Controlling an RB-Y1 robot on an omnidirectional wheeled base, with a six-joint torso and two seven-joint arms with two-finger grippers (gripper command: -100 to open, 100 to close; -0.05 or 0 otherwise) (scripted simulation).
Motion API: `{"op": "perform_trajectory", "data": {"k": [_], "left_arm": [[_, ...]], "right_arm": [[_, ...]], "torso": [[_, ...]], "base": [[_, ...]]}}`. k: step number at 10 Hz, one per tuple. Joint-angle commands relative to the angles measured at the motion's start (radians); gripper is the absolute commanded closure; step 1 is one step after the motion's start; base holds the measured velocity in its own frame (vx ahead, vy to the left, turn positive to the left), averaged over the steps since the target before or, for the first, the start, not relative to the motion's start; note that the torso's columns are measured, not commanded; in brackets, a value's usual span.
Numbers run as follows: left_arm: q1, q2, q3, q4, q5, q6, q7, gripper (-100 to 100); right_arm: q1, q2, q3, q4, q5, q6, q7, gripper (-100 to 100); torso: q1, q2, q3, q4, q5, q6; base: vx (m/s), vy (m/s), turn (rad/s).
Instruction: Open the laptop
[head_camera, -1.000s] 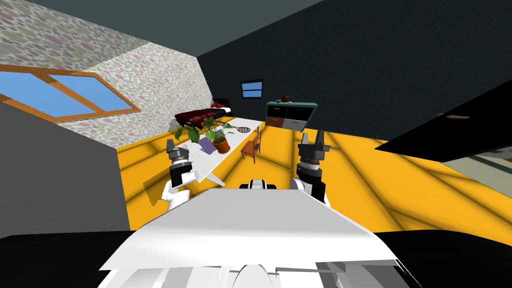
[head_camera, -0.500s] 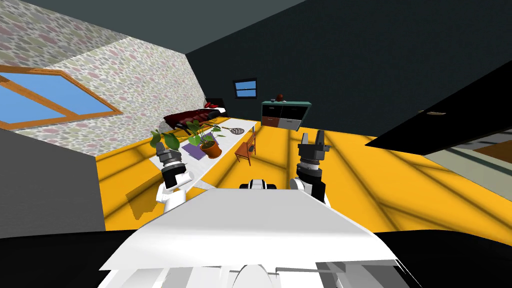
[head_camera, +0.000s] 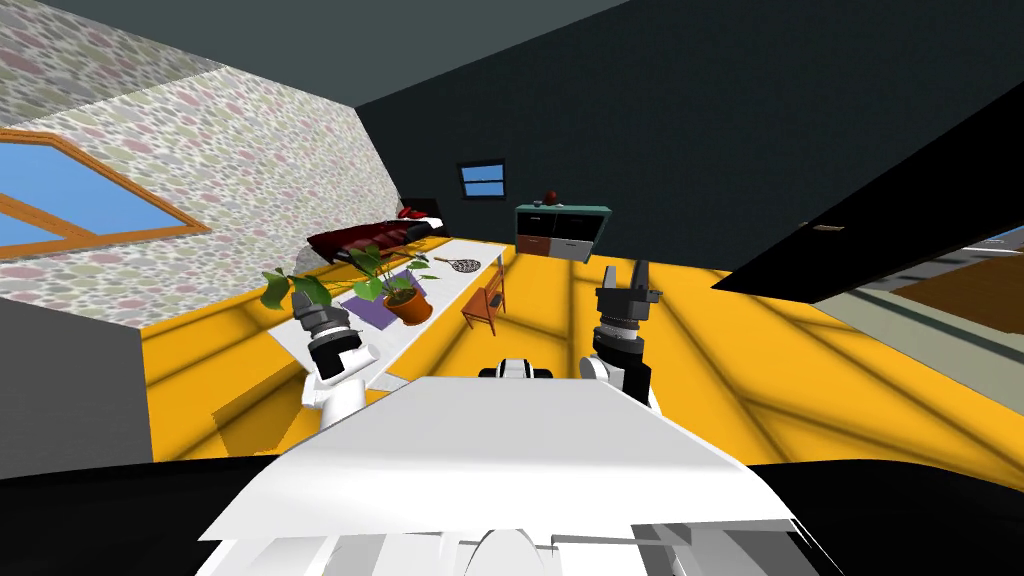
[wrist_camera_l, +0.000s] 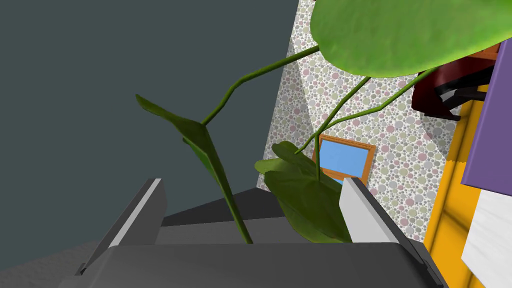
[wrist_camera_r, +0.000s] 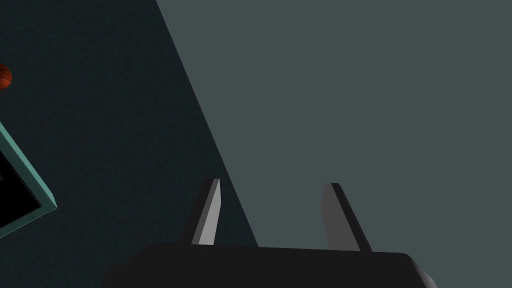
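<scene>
Hovering: left gripper (head_camera: 312, 308) (wrist_camera_l: 252, 182), fingers apart, among plant (head_camera: 385, 272) (wrist_camera_l: 300, 185) leaves by the table's (head_camera: 440, 290) near end.
Laptop (head_camera: 372, 312) (wrist_camera_l: 487, 125): purple, flat, just beside the pot (head_camera: 408, 307).
Right gripper (head_camera: 625, 272) (wrist_camera_r: 274, 182): raised, fingers apart.

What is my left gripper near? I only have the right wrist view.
Observer: The left gripper is open among the plant leaves; a stalk rises between its fingers.
Operator: Where's the laptop?
Observer: A flat purple slab, probably the shut laptop, lies on the white table beside the plant's pot.
Operator: Is the gripper touching it?
Observer: No. In the left wrist view the slab sits off beyond one finger, apart from it.
</scene>
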Motion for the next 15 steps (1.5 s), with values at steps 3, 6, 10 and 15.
{"op": "perform_trajectory", "data": {"k": [3, 6, 10, 15], "left_arm": [[-0.067, 0.036, 0.133, 0.152, 0.005, 0.021, 0.009, -100], [-0.085, 0.048, 0.195, 0.202, 0.007, 0.028, 0.012, -100], [-0.135, 0.084, 0.316, 0.338, 0.01, 0.052, 0.021, -100], [-0.165, 0.107, 0.41, 0.414, 0.012, 0.069, 0.027, -100]], "right_arm": [[0.0, 0.0, 0.0, 0.0, 0.0, 0.0, 0.0, 0], [0.0, 0.0, 0.0, 0.0, 0.0, 0.0, 0.0, 0], [0.0, 0.0, 0.0, 0.0, 0.0, 0.0, 0.0, 0], [0.0, 0.0, 0.0, 0.0, 0.0, 0.0, 0.0, 0]], "torso": [[0.001, 0.0, 0.0, 0.0, 0.0, 0.0], [0.006, 0.002, 0.001, 0.001, 0.002, 0.003], [0.011, -0.013, -0.007, -0.005, 0.009, 0.01], [0.015, -0.004, 0.0, -0.004, 0.016, 0.011]], "base": [[0.19, -0.091, -0.139], [0.111, -0.032, -0.069], [0.153, -0.015, -0.093], [0.104, 0.009, -0.077]]}}
